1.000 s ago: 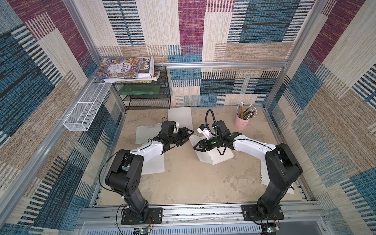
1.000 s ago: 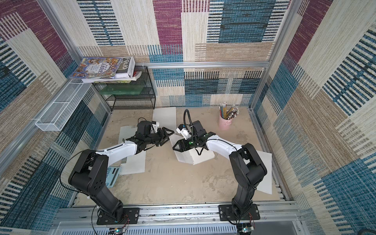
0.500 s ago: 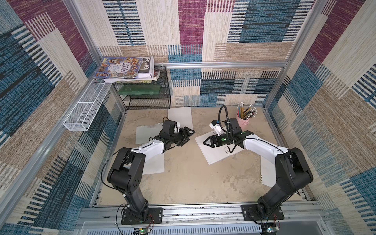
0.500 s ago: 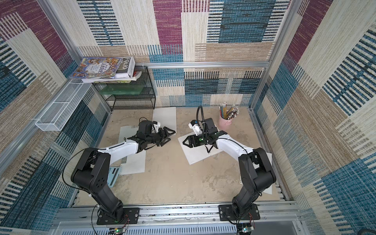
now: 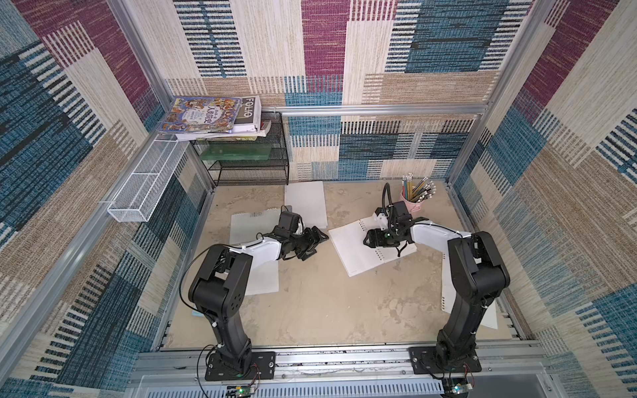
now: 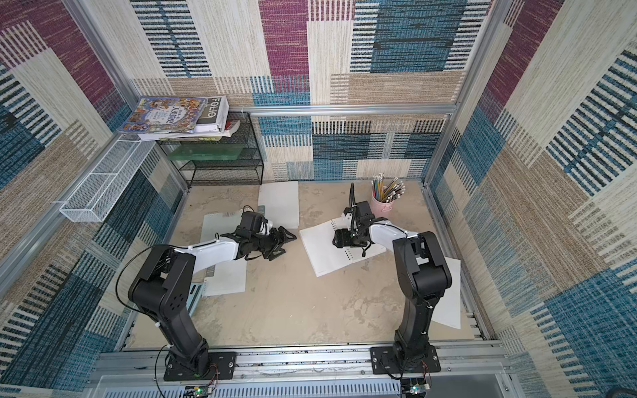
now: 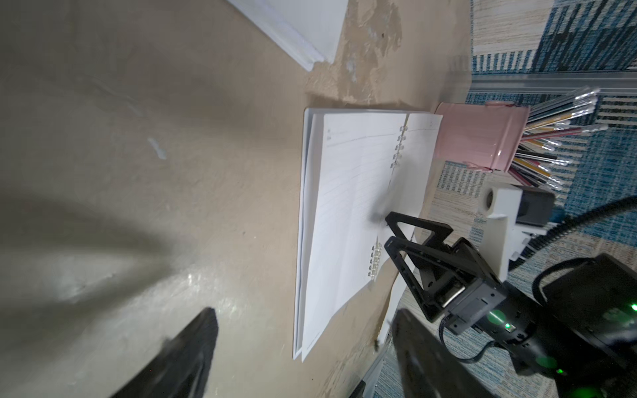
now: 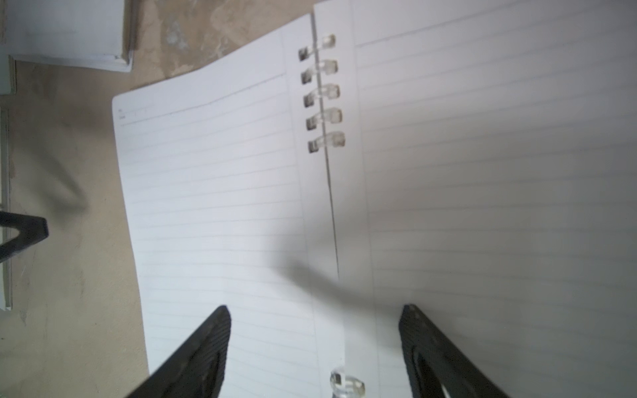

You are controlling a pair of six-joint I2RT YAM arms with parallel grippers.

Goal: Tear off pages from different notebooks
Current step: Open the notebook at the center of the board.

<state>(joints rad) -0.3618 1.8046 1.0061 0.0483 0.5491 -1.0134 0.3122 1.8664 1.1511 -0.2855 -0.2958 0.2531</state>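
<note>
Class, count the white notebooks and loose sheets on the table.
5: back notebook, labelled notebook and near paper by the left arm, open notebook under the right gripper, far-right paper. Others may be hidden.

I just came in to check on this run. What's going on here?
A spiral notebook lies open and flat on the table. The right gripper is right above its binding, jaws open and gripping nothing. The left gripper is beside the notebook over bare table, also open and empty. No page is being pulled at this moment.
</note>
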